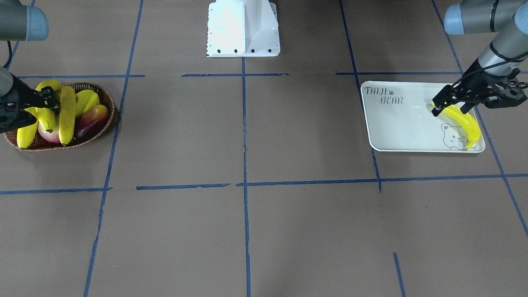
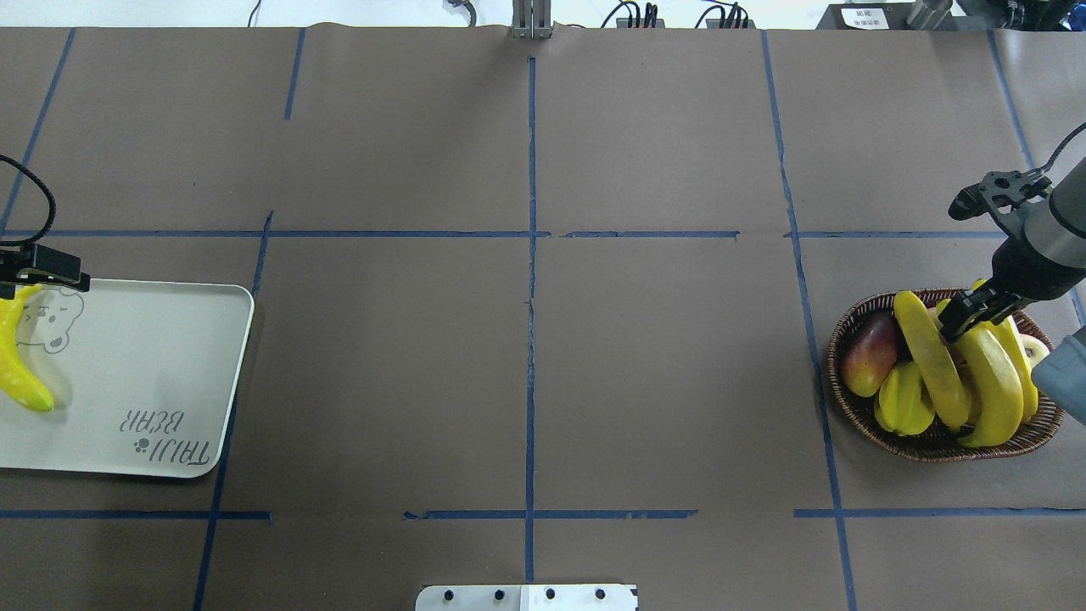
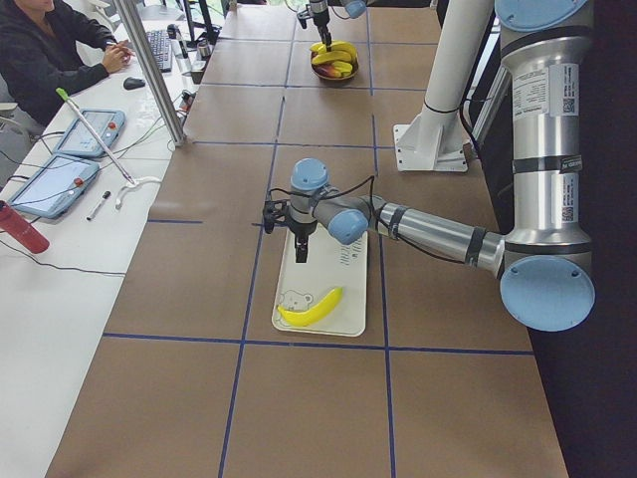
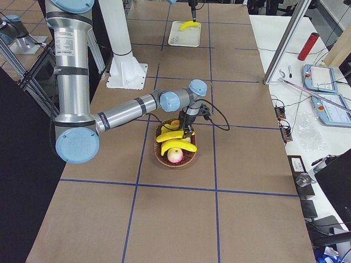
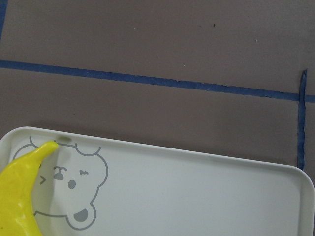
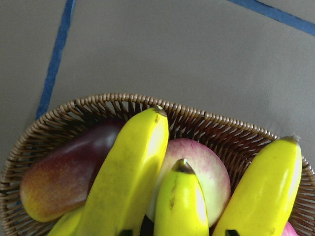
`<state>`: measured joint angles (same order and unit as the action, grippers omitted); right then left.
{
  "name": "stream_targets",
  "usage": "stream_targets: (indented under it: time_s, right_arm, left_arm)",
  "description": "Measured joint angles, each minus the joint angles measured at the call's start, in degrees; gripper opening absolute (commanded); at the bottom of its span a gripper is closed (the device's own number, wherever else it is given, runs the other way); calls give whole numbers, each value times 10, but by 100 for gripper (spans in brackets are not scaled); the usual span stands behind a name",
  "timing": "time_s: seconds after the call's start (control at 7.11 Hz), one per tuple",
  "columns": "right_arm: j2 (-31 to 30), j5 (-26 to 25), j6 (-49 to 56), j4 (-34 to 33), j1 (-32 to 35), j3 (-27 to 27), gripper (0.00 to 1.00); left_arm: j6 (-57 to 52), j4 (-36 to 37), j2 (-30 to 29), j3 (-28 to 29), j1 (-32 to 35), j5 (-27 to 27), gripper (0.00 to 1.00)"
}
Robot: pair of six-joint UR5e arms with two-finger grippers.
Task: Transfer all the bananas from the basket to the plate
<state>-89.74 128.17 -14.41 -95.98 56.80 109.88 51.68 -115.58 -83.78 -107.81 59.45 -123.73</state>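
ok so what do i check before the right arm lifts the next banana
1. Plated banana at rest: ok. It lies flat on the plate, and the left gripper is apart from it in the left side view.
2. Left jaws open: ok.
3. Right gripper aligned: ok. In its wrist view the middle banana sits between the open jaws.
4. Grip closed: not ok. The jaws stand wider than that banana.
5. Clearance from the neighbouring bananas: cannot tell; both crowd close.
6. Basket emptied of bananas: not ok. Three lie in it.
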Motion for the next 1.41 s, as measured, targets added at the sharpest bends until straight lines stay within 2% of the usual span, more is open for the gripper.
stream_targets:
  time_s: [0.14,0.28,0.42,0.56,1.13,1.27,1.41]
  right_arm:
    - [0,0,0,0,-2,-2,67]
    - [0,-1,2,0,-5,-7,62]
    - [0,-2,2,0,-7,-11,27]
    - [0,-2,3,1,-8,-13,1]
    - [5,18,5,-8,5,17,0]
    - [2,36,7,-28,17,38,0]
    - [3,45,11,-75,28,74,0]
  left_arm:
    - [0,0,0,0,0,0,100]
    - [1,0,-1,-1,0,0,100]
    - [1,0,-1,-1,0,0,100]
    - [1,0,-1,-3,0,0,100]
    - [2,0,-2,-4,0,0,100]
    - [4,2,-4,-4,0,0,100]
    - [4,3,-6,-4,0,0,100]
